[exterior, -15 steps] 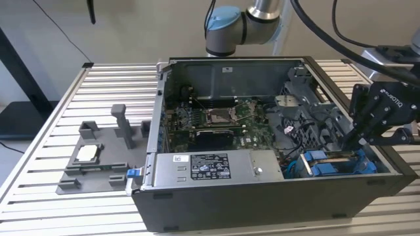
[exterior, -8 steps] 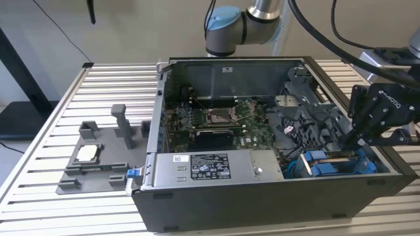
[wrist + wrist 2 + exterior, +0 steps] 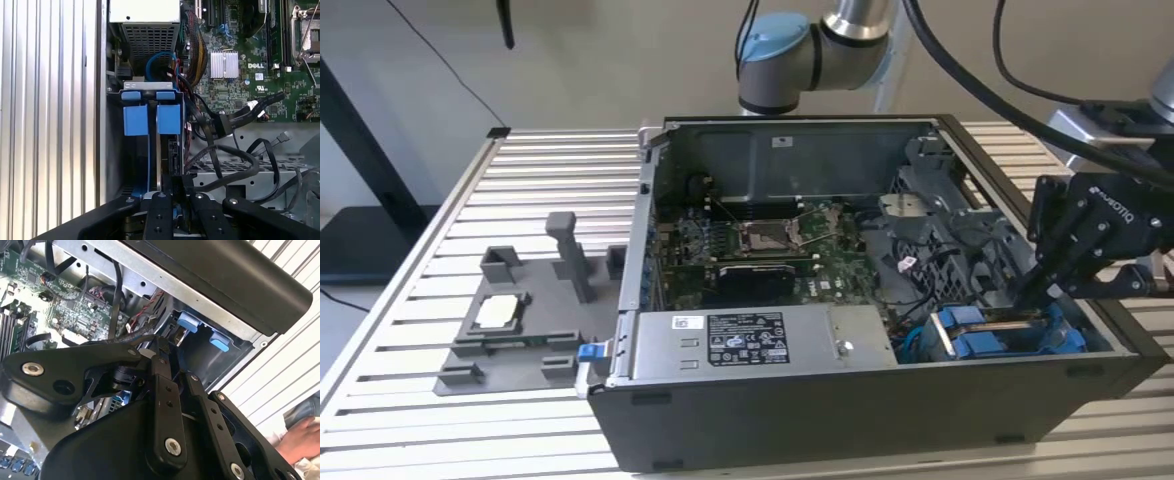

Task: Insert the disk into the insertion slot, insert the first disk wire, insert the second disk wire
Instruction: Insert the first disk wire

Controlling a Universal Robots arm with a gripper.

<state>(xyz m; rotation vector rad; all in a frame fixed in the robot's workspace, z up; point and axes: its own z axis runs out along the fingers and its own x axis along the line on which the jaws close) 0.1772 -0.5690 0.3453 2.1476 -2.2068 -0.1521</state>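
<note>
at the exterior view's right corner of the open computer case point(image 3: 854, 420), one gripper point(image 3: 1027, 295) reaches down inside. in both wrist views its two fingers point(image 3: 159, 210) are drawn close together, with almost no gap. whether something small is pinched between them, i cannot tell.

just beyond the fingertips there is one disk point(image 3: 136, 120). it sits in the insertion slot point(image 3: 150, 86), and its blue carrier shows two blue tabs at the end far from the gripper. if the tips touch the disk, i cannot tell.

beside the gripper, on the side away from the case wall, several black cables point(image 3: 225, 150) lie loose over a grey metal plate. further out the first wrist view gives one motherboard point(image 3: 240, 95) with one silver finned heat sink point(image 3: 223, 65). beyond the slot is one grey power supply box point(image 3: 145, 12).

the second wrist view adds one person's hand point(image 3: 300, 440), well apart from the gripper and outside the case.

the exterior view gives the whole case on one slatted metal table point(image 3: 560, 170). one grey fixture point(image 3: 520, 320) lies far from the gripper, at the exterior view's left. one arm point(image 3: 801, 45) stands behind the case.
</note>
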